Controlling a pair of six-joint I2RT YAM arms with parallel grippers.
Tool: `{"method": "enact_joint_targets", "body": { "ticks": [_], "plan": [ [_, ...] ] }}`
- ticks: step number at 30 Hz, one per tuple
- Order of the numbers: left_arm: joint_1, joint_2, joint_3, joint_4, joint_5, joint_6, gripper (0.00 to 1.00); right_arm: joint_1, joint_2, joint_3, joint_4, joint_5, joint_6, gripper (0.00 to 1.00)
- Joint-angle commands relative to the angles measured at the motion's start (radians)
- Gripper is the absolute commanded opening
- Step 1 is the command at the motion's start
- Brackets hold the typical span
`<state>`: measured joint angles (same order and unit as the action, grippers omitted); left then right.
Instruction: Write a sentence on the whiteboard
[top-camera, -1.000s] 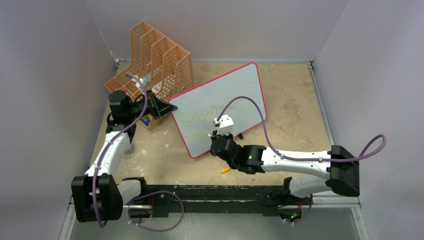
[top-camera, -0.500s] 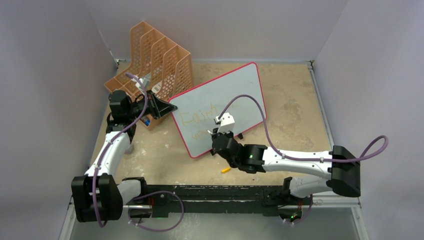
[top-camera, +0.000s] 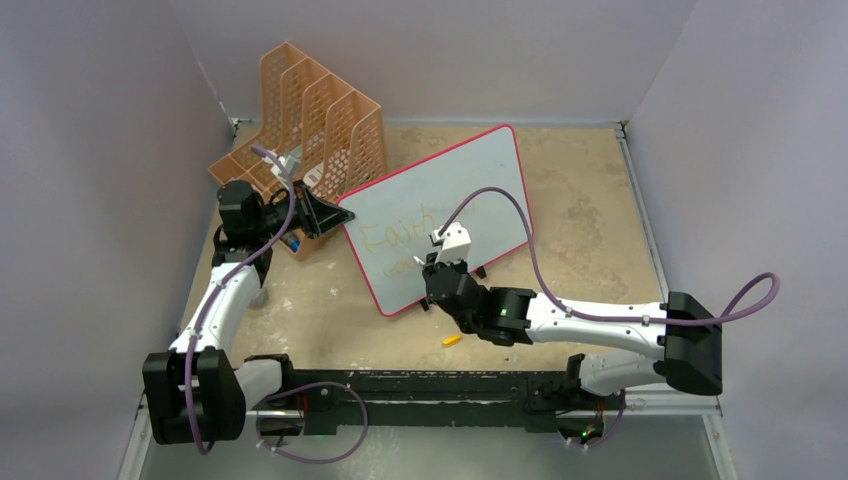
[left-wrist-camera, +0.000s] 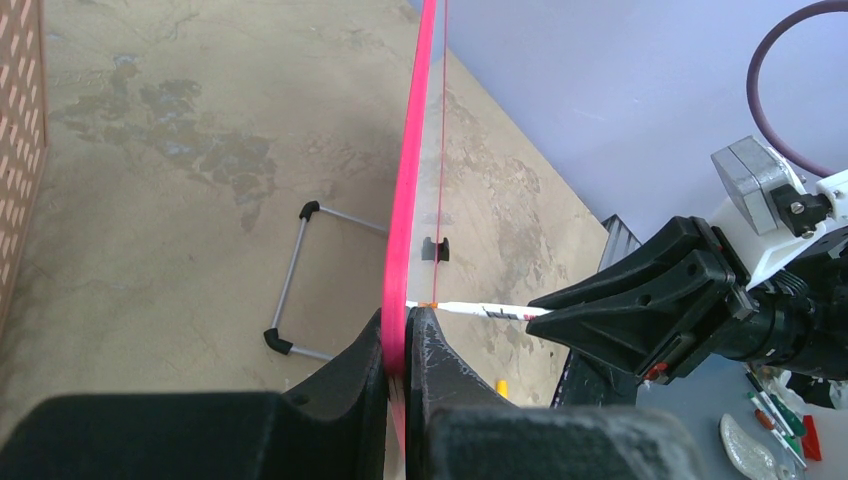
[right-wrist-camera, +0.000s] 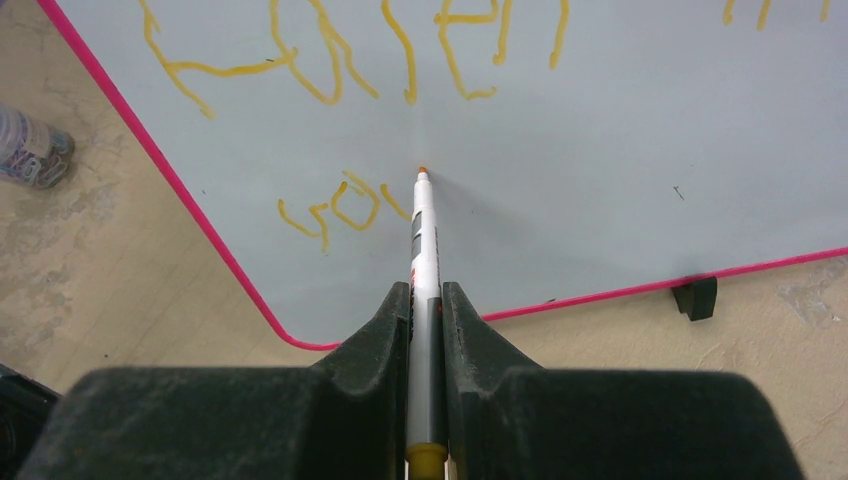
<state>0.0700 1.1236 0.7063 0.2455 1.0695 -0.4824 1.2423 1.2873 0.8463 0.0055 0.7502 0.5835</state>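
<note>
1. The right fingers (right-wrist-camera: 427, 300) are closing tightly on a white marker (right-wrist-camera: 424, 250). Its long axis is running straight to 12 o'clock from the fingers in the right wrist view.
2. The orange tip is resting on the face of the whiteboard (right-wrist-camera: 620, 170), or almost on it. In the left wrist view it is seeming to touch.
3. The whiteboard is standing tilted on the counter (top-camera: 590, 220) near the middle, with the orange file rack (top-camera: 320, 120) at its 10 o'clock in the top view.
4. The left fingers (left-wrist-camera: 405, 335) are pinching the pink frame at the board's 9 o'clock edge, so the left arm is steadying and the right arm is the one writing.
5. The sentence (right-wrist-camera: 340, 60) is showing in yellow-orange strokes. The upper line is looking like "Faith", and its tops are being cut off in the right wrist view.
6. The lower line is reading about "you". Its last stroke is lying just beside the tip at 9 o'clock.
7. Bare board is lying at 3 o'clock of the tip, so I am judging that the next stroke goes that way.
8. The print on the marker barrel is too small for reading.
</note>
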Motion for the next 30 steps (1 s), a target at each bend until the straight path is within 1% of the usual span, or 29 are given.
{"method": "enact_joint_targets", "body": {
  "ticks": [1,20,30],
  "plan": [
    [0.008,-0.004,0.012,0.059,-0.032,0.07,0.0,-0.006,-0.007,0.007,0.009,0.021,0.009,0.0],
    [0.008,-0.005,0.012,0.057,-0.036,0.071,0.0,-0.006,-0.011,-0.024,-0.079,-0.026,0.063,0.0],
    [0.008,-0.007,0.012,0.055,-0.035,0.073,0.0,-0.006,-0.044,-0.029,-0.103,0.016,0.073,0.0]
  ]
}}
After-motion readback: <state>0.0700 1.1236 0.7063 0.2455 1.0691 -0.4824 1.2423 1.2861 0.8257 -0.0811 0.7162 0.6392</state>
